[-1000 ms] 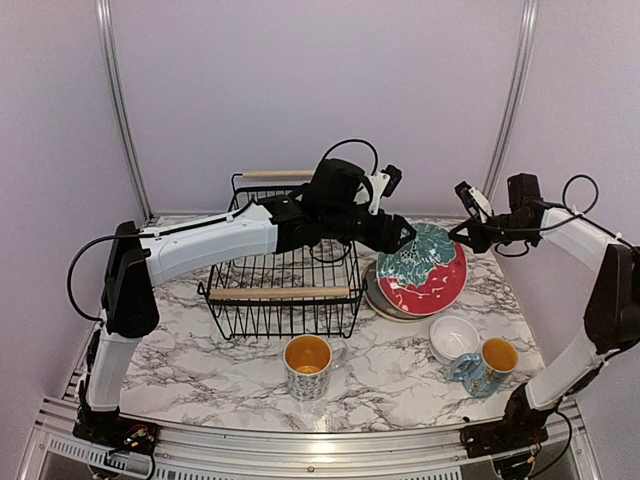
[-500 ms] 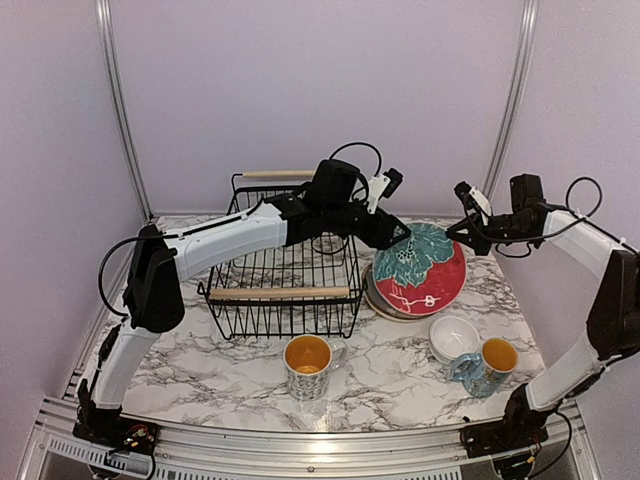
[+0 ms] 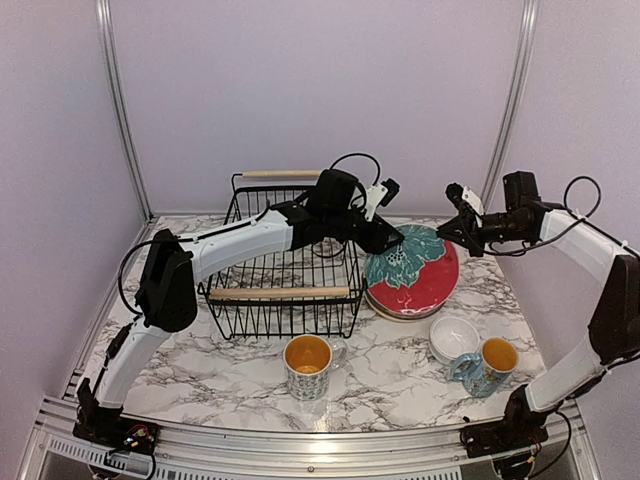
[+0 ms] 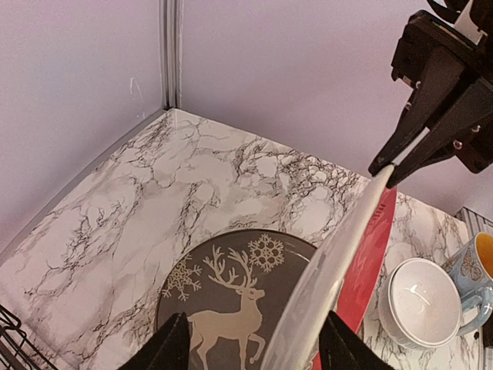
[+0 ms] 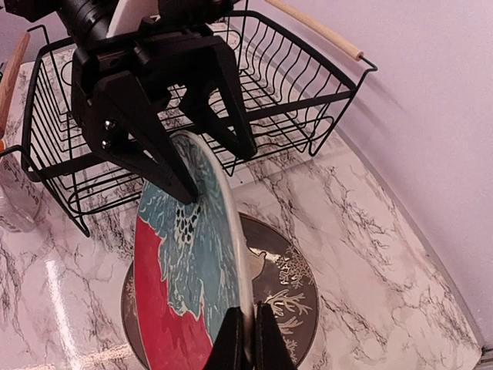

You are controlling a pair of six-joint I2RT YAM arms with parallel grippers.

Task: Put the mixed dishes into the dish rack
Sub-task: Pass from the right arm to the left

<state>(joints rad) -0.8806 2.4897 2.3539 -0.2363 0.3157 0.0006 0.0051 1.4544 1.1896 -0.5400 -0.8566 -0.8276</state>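
Red plate [image 3: 418, 272] stands tilted on edge just right of the rack [image 3: 280, 293], over the grey plate [image 4: 223, 308], which lies flat; right gripper [image 5: 248, 338] is pinched onto its rim on the side away from the rack; left gripper [image 3: 392, 240], reaching across the rack, has its fingers spread wide astride the rack-side rim, one to each face; bowls [image 3: 454, 335] and a mug [image 3: 487, 366] sit right of the rack, nearer the front; a second mug [image 3: 307, 366] stands just before the rack.
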